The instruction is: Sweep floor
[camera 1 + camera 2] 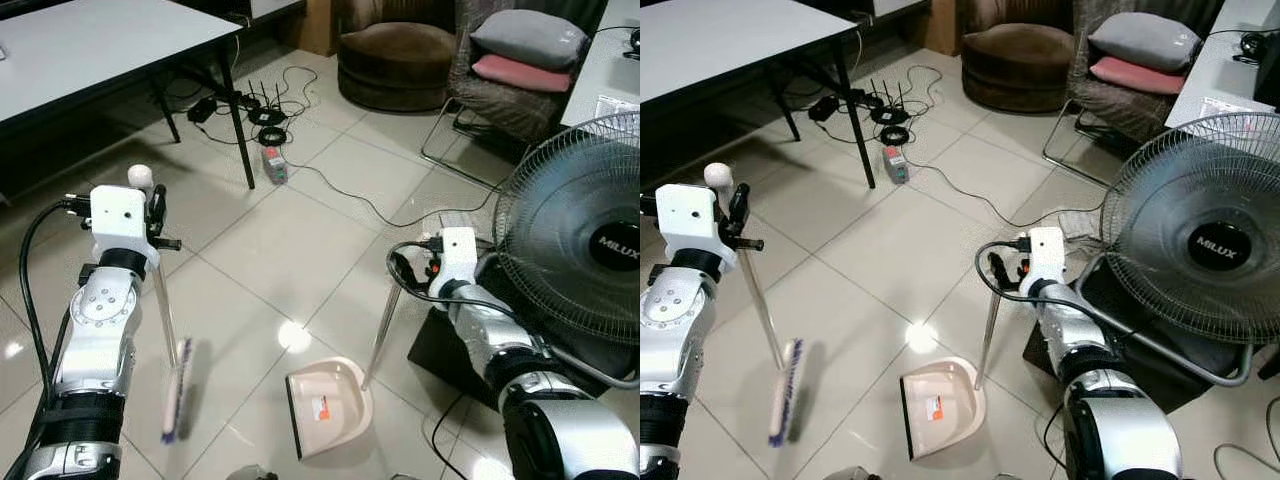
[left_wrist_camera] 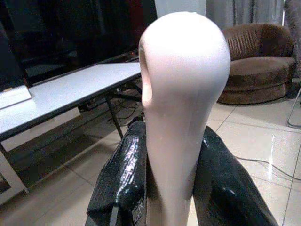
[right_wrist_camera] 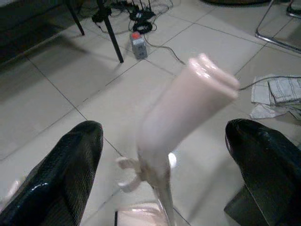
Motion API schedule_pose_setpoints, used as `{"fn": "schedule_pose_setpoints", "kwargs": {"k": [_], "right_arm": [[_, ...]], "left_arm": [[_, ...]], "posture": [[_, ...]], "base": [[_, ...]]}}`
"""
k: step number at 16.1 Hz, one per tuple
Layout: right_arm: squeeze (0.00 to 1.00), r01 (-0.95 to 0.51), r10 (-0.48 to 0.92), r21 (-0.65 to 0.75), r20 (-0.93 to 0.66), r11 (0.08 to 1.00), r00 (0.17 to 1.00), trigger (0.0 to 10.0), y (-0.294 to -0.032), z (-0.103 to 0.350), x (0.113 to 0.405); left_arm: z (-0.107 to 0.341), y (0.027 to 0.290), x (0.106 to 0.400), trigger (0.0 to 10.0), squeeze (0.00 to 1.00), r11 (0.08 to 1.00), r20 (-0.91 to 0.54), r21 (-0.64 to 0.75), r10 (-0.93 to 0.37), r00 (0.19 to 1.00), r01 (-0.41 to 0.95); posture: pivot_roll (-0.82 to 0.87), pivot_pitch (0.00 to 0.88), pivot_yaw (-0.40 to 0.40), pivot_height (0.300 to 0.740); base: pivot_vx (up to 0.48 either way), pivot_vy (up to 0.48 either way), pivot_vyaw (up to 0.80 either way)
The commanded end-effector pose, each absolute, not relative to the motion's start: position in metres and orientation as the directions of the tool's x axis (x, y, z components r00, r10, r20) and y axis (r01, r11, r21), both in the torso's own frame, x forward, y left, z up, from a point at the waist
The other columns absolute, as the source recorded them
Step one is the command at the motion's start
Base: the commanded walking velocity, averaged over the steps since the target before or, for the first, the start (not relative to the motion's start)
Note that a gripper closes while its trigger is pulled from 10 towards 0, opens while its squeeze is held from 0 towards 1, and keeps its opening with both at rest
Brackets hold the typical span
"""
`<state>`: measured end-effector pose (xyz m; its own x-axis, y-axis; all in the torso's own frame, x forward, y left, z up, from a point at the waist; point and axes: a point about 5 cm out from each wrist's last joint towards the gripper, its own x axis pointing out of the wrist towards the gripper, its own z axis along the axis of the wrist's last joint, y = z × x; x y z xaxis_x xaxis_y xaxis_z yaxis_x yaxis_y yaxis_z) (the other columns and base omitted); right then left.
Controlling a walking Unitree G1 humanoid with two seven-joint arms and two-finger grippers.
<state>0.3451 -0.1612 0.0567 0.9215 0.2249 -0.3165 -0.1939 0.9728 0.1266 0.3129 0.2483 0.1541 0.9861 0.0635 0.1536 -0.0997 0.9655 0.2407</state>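
close under the head camera, the dustpan (image 1: 328,405) lies flat on the floor tiles (image 1: 270,240), its handle (image 3: 186,108) between the spread right gripper (image 3: 162,165). left gripper (image 2: 162,179) clamps the broom (image 1: 177,390), bristles beside the dustpan.

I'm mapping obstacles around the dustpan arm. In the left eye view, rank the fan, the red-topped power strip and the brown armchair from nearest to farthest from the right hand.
1. Grey-caged black standing fan, right beside the right hand.
2. Grey red-topped power strip, on the floor ahead-left.
3. Round brown armchair, far ahead.
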Motion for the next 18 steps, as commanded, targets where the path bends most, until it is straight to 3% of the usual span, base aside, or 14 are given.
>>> {"fn": "schedule_pose_setpoints", "kwargs": {"k": [1, 8, 9, 10, 11, 18], "right_arm": [[0.0, -0.184, 0.213, 0.128, -0.278, 0.975, 0.937, 10.0, -0.1604, 0.0645, 0.3502], [0.0, -0.175, 0.195, 0.094, -0.278, 0.98, 0.941, 10.0, -0.1536, 0.0601, 0.3481], [0.0, -0.175, 0.193, 0.092, -0.267, 0.98, 0.944, 5.7, -0.1535, 0.0611, 0.3485], [0.0, -0.18, 0.196, 0.087, -0.259, 0.98, 0.946, 2.3, -0.1535, 0.0622, 0.3489], [0.0, -0.18, 0.197, 0.088, -0.252, 0.98, 0.948, 0.0, -0.1539, 0.0631, 0.3492], [0.0, -0.192, 0.206, 0.077, -0.264, 0.978, 0.942, 0.0, -0.1536, 0.0586, 0.346]], "left_arm": [[0.1694, 0.2502, 0.3118, 10.0, 0.0, 0.96, 0.205, 0.258, 0.058, 0.977, -0.111], [0.1745, 0.252, 0.3115, 10.0, 0.0, 0.955, 0.19, 0.28, 0.048, 0.981, -0.101], [0.1749, 0.252, 0.3113, 10.0, 0.0, 0.955, 0.19, 0.28, 0.048, 0.981, -0.101], [0.175, 0.2515, 0.3114, 10.0, 0.0, 0.955, 0.19, 0.28, 0.047, 0.981, -0.1], [0.175, 0.2505, 0.3117, 10.0, 0.0, 0.956, 0.19, 0.279, 0.043, 0.981, -0.096], [0.1749, 0.2468, 0.3125, 10.0, 0.0, 0.958, 0.185, 0.275, 0.034, 0.982, -0.084]], "posture": [[0.0, 0.089, 0.007, 0.74], [0.03, 0.11, 0.022, 0.74], [0.03, 0.111, 0.023, 0.74], [0.03, 0.112, 0.023, 0.74], [0.03, 0.112, 0.023, 0.74], [0.03, 0.113, 0.023, 0.74]], "base": [[0.0, 0.0, 0.0], [0.0, 0.0, 0.0], [0.0, 0.0, 0.0], [0.0, 0.0, 0.0], [0.0, 0.0, 0.0], [0.0, 0.0, 0.0]]}}
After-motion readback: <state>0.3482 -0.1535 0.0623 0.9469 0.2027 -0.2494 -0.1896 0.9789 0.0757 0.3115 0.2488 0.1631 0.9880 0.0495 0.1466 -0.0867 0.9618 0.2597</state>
